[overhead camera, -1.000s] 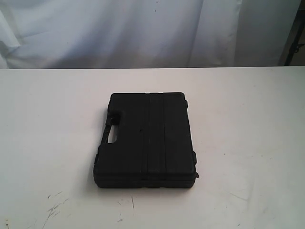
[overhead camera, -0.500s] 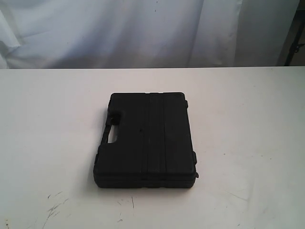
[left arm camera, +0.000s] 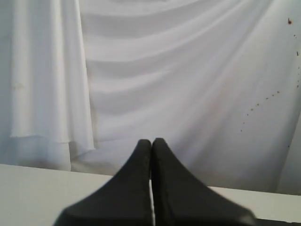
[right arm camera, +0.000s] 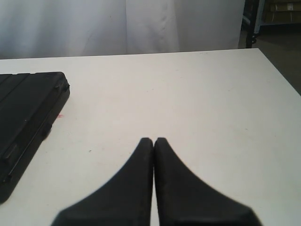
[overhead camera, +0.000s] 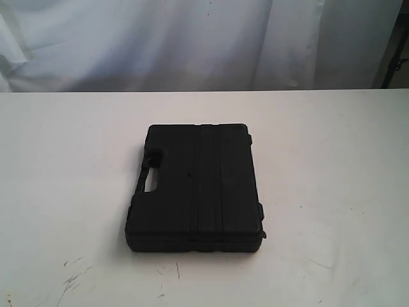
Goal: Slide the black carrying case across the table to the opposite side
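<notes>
- The case (overhead camera: 195, 188) lies flat and closed near the middle of the table (overhead camera: 332, 160). Nothing touches it.
- Its handle (overhead camera: 150, 180) is on the left side in the exterior view, and one short edge faces the camera.
- The left gripper (left arm camera: 151, 142) has its jaws pressed together with nothing between them. It points toward the white curtain (overhead camera: 192, 38), and some of the table shows below it.
- The right gripper (right arm camera: 154, 141) also has its jaws together and holds nothing. It is over bare table, and the case is off to one side, apart from it.
- A few dark scratches (overhead camera: 73, 278) mark the table near the front edge, to the left of the case.
- A small red spot (right arm camera: 59, 116) is on the table just beside the case's edge.
</notes>
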